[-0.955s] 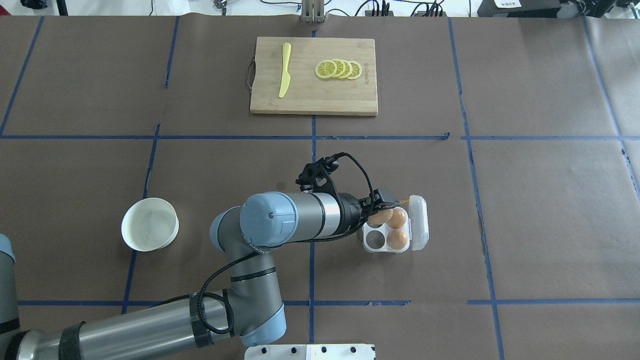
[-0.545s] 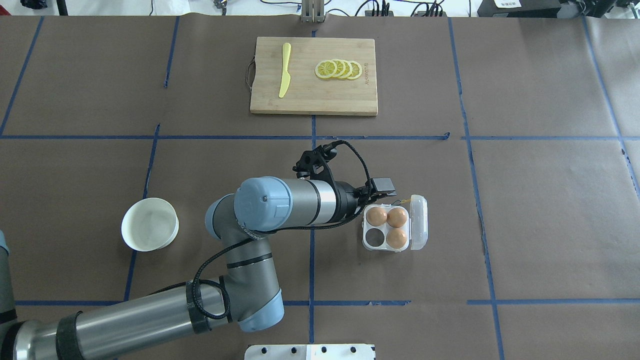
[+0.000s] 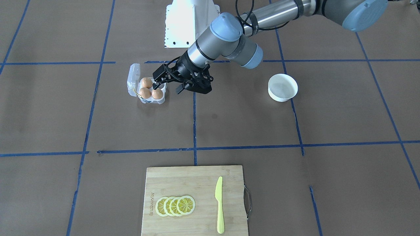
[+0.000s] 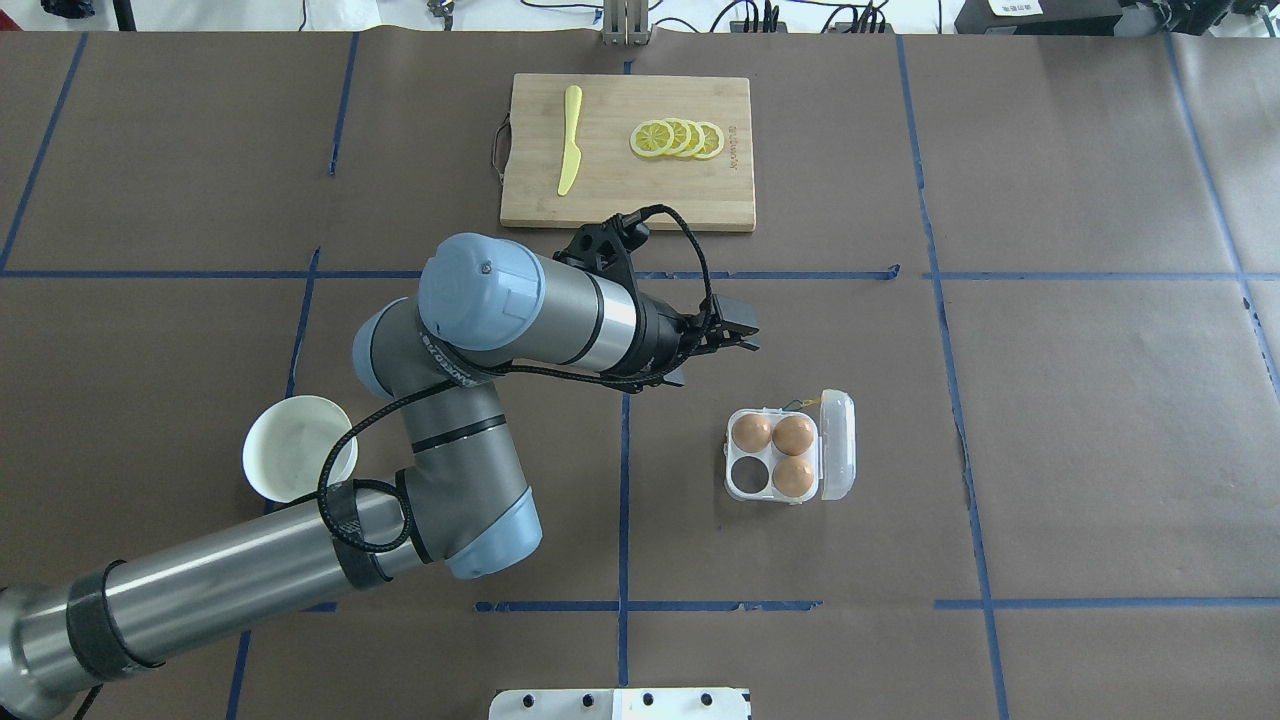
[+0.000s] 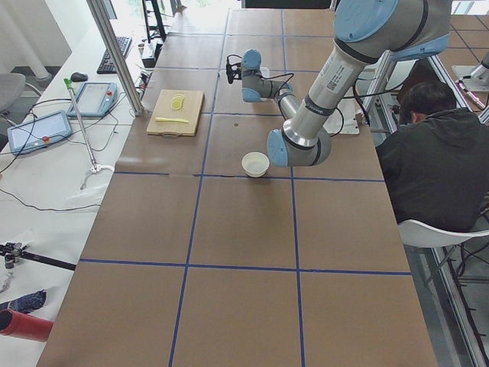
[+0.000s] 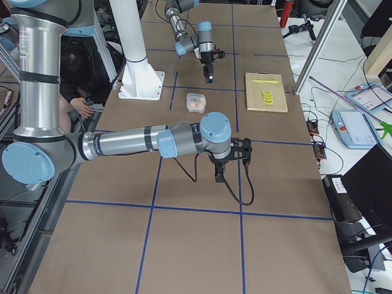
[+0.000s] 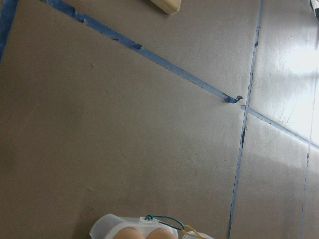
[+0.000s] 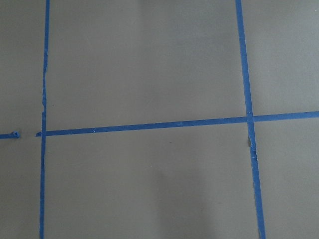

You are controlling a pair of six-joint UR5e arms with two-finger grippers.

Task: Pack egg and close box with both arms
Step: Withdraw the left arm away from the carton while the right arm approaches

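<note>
Left gripper [image 4: 748, 336] hangs spread and empty, above the table just far-left of the open box [image 4: 729, 470].

From the left: a round, matte white bowl [image 4: 300, 448]. Next is the box, of thin clear moulded plastic, with three smooth orange-brown eggs. The egg [image 4: 752, 432] nearest the gripper sits in the far-left cup, and the near-left cup is bare. The lid [image 4: 838, 445] is swung open along the right edge, its long axis running near-to-far, so closing probably means folding it leftward. The left arm is nearer. The right gripper [image 6: 218, 176] is empty but shows only from the side, so I cannot tell how far open it is.
</note>
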